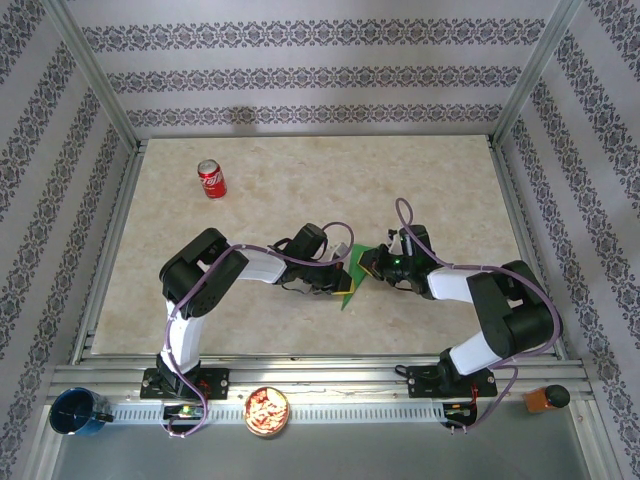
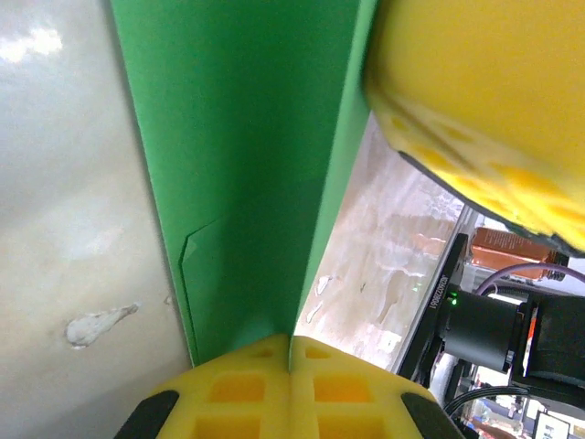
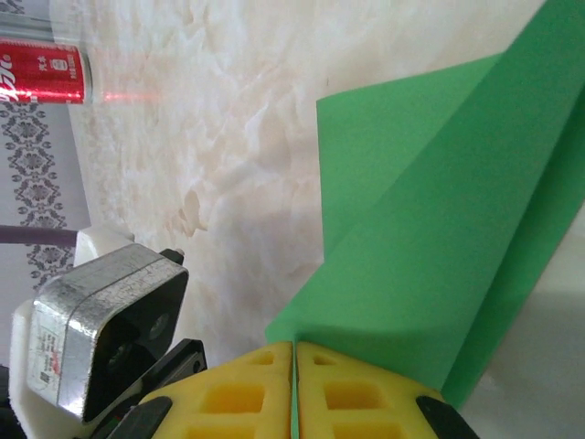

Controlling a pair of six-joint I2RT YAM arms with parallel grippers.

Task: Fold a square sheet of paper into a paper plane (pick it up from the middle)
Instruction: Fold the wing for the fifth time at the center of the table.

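Observation:
The green sheet of paper (image 1: 348,288) is folded along a crease and held up off the table in the middle, between my two grippers. My left gripper (image 1: 338,278) comes from the left, my right gripper (image 1: 370,265) from the right, almost touching. In the left wrist view the left gripper (image 2: 291,352) is shut on the paper's (image 2: 247,183) folded edge, with a yellow finger (image 2: 475,101) of the right gripper just above. In the right wrist view the right gripper (image 3: 294,355) is shut on a corner of the paper (image 3: 430,247), which rises in layered flaps.
A red soda can (image 1: 211,178) stands at the far left of the table, also seen as the can (image 3: 41,71) beyond the paper. On the near rail sit a blue cup (image 1: 78,412), a bowl of snacks (image 1: 266,410) and an orange object (image 1: 545,398).

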